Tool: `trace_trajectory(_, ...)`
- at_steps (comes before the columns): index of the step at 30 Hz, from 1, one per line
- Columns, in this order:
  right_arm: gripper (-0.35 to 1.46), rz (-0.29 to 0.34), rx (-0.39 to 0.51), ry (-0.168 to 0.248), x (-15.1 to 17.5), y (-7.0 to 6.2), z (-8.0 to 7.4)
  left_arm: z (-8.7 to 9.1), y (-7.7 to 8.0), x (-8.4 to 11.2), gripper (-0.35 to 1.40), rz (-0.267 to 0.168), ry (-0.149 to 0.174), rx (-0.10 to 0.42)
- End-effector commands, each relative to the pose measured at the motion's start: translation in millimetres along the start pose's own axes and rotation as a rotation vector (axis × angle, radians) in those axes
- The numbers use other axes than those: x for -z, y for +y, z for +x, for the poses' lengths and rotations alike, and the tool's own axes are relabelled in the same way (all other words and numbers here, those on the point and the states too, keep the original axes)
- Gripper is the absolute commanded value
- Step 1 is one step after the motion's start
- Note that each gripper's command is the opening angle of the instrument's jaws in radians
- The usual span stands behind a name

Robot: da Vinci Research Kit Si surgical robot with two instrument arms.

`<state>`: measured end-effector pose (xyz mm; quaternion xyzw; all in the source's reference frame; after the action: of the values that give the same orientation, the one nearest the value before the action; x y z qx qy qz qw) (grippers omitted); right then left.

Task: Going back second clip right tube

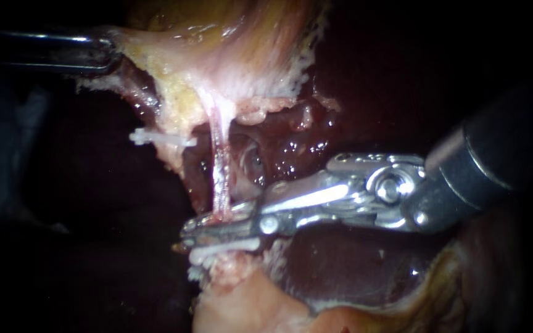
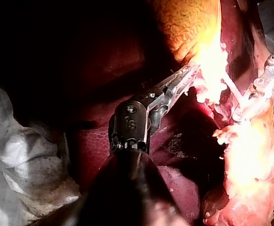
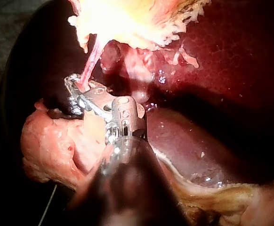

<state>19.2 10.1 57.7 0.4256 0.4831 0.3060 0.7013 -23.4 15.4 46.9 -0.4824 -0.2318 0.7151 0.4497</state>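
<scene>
A thin pink tube [image 1: 220, 166] runs down from the pale gallbladder [image 1: 229, 55] across the dark liver [image 1: 291, 148]. My right instrument [image 1: 187, 235] reaches in from the right. Its jaws stand slightly apart around the lower end of this tube, which also shows in the right wrist view [image 3: 91, 63]. A white clip [image 1: 226, 248] lies just under the jaws on the tube's base. Another white clip [image 1: 161, 140] sits higher, to the left of the tube. My left instrument [image 1: 113, 54] has its jaws shut on the gallbladder's edge, holding it up [image 2: 186, 77].
Pale fatty tissue [image 1: 248, 302] bulges below the clipped tube. Wet dark liver [image 1: 340, 265] lies under the right instrument's shaft. White gauze [image 2: 19, 160] lies beside the left instrument's shaft in the left wrist view.
</scene>
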Motion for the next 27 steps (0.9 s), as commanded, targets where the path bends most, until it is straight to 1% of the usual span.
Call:
trace_trajectory(1,-0.33,0.001,-0.010,0.000,0.0,-0.1,0.0,0.0,0.0,0.0,-0.35,0.001,0.000,0.000)
trace_trajectory(2,-0.11,0.001,-0.009,0.000,0.0,-0.1,0.0,0.0,0.0,0.0,-0.35,0.001,0.000,0.000)
trace_trajectory(4,0.24,0.003,-0.009,-0.004,0.0,-0.2,0.0,0.0,0.0,0.0,-0.35,0.001,0.000,0.000)
trace_trajectory(5,0.32,0.004,-0.009,-0.001,-0.1,-0.2,0.0,0.0,0.0,0.0,-0.35,0.001,0.000,0.000)
trace_trajectory(7,0.41,0.009,-0.008,0.002,-0.2,-0.2,-0.1,0.0,0.0,0.0,-0.35,0.001,0.001,0.000)
trace_trajectory(10,0.45,0.018,-0.004,0.016,-0.4,0.2,-0.6,0.0,0.0,0.0,-0.35,0.001,0.001,0.000)
trace_trajectory(13,0.45,0.019,-0.001,0.017,-0.8,0.7,-1.0,-0.1,0.0,0.0,-0.35,0.001,0.001,0.000)
trace_trajectory(14,0.45,0.020,0.042,0.016,-1.0,1.1,-1.1,-0.1,0.0,0.0,-0.35,0.001,0.001,0.000)
trace_trajectory(17,0.45,-0.006,0.087,0.027,-1.4,2.0,-1.5,-0.1,0.0,0.0,-0.35,0.001,0.001,0.000)
trace_trajectory(21,0.46,-0.040,0.196,0.035,-1.6,3.1,-1.9,-0.1,0.0,0.0,-0.35,0.001,0.001,0.000)
trace_trajectory(23,0.47,-0.061,0.237,0.036,-1.4,3.4,-1.9,-0.1,0.0,0.0,-0.35,0.001,0.001,0.000)
trace_trajectory(24,0.47,-0.078,0.272,0.031,-1.2,3.6,-2.0,-0.1,0.0,0.0,-0.35,0.001,0.001,0.000)
trace_trajectory(27,0.48,-0.109,0.321,0.011,-0.9,3.8,-2.0,-0.1,0.0,0.0,-0.35,0.001,0.001,-0.001)
